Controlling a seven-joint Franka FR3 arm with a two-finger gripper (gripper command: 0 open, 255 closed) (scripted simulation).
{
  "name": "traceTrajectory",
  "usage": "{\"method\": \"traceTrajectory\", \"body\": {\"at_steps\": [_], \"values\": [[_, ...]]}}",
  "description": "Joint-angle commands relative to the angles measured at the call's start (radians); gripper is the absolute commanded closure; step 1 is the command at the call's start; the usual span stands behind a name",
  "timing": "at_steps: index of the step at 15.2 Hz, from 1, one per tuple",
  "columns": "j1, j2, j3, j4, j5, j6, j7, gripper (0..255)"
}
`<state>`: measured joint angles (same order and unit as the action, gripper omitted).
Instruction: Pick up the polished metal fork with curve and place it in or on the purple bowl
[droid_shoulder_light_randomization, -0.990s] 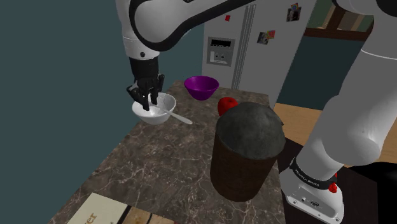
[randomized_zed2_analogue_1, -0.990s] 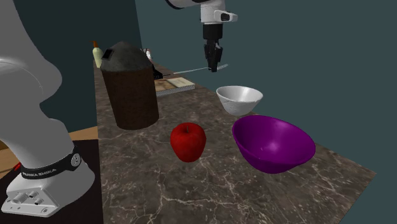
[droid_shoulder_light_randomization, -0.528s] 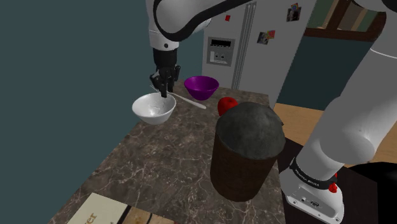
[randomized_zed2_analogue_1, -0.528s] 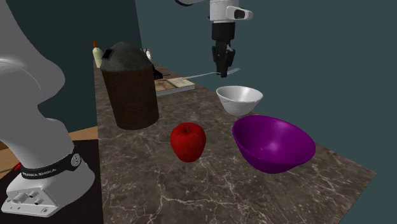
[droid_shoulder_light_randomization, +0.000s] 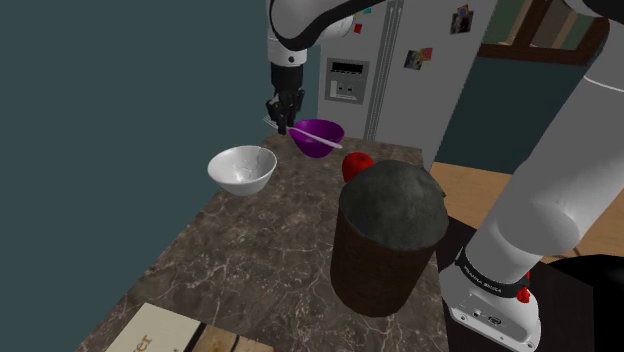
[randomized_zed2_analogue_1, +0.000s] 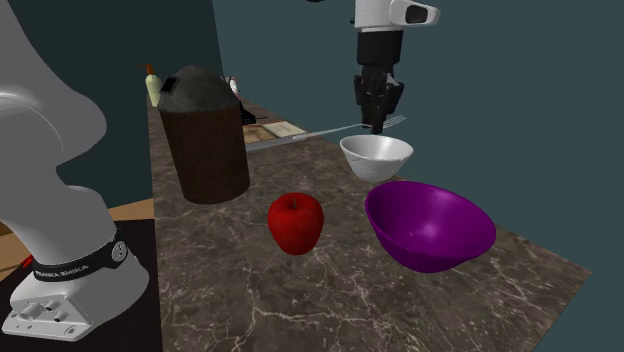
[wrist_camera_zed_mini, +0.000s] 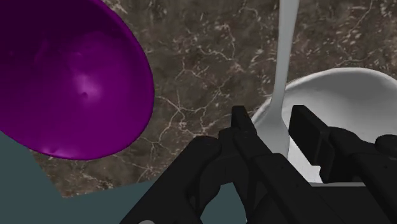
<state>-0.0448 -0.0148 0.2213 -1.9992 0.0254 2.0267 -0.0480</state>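
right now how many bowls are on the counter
2. The purple bowl sits beside the red apple; the white bowl stands just behind it in the second exterior view. The dark canister could hide another.

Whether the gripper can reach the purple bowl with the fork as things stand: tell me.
Probably yes. The gripper, shut on the fork, hangs above the white bowl, and the purple bowl sits open right beside it; nothing stands between the two bowls.

The fork (wrist_camera_zed_mini: 284, 76) and purple bowl (wrist_camera_zed_mini: 70, 83) run off the wrist view's edge.
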Motion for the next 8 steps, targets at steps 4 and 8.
{"method": "traceTrajectory", "body": {"at_steps": [4,8], "values": [[-0.057,0.030,-0.058,0.036,-0.001,-0.009,-0.116,255],[-0.103,0.066,-0.101,0.083,-0.002,-0.022,-0.205,255]]}}
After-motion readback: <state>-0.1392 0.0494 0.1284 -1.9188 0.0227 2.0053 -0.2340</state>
